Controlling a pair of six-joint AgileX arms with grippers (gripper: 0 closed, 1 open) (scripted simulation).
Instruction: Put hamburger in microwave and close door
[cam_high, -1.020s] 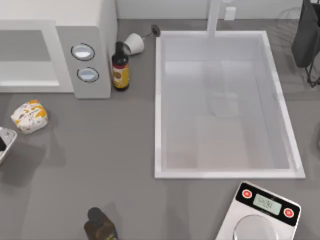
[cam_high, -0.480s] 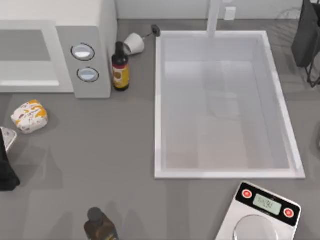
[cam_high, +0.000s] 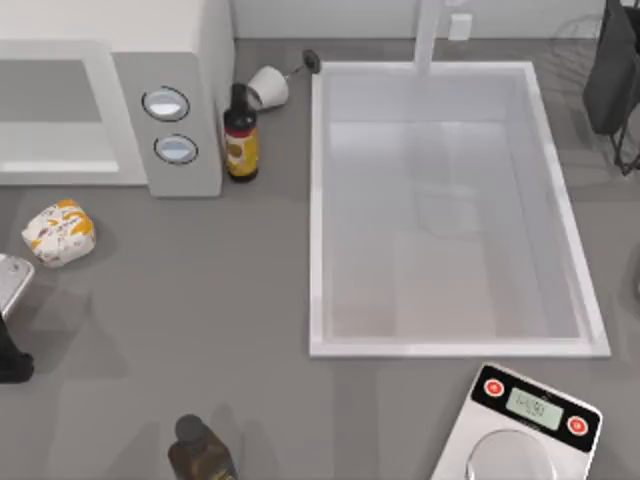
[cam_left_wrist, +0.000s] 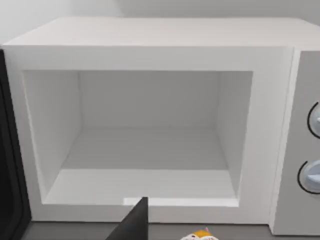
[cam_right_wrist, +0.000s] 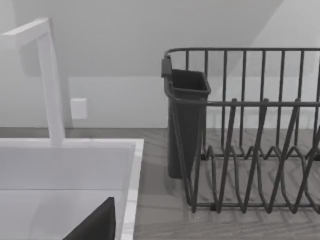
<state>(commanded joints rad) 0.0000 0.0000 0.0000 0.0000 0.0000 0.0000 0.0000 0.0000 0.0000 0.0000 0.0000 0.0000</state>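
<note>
Scale (cam_high: 520, 425) display with blurred digits, bottle (cam_high: 240, 135) label unreadable

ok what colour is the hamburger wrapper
White paper with yellow-orange patches on the hamburger; the top view shows it best.

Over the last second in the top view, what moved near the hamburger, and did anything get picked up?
Only the left arm changed: its dark part at the table's left edge came into view, then drew back toward that edge. Nothing was taken hold of or let go. The hamburger lies where it was, in front of the microwave. The brown bottle, sink and scale stayed put.
</note>
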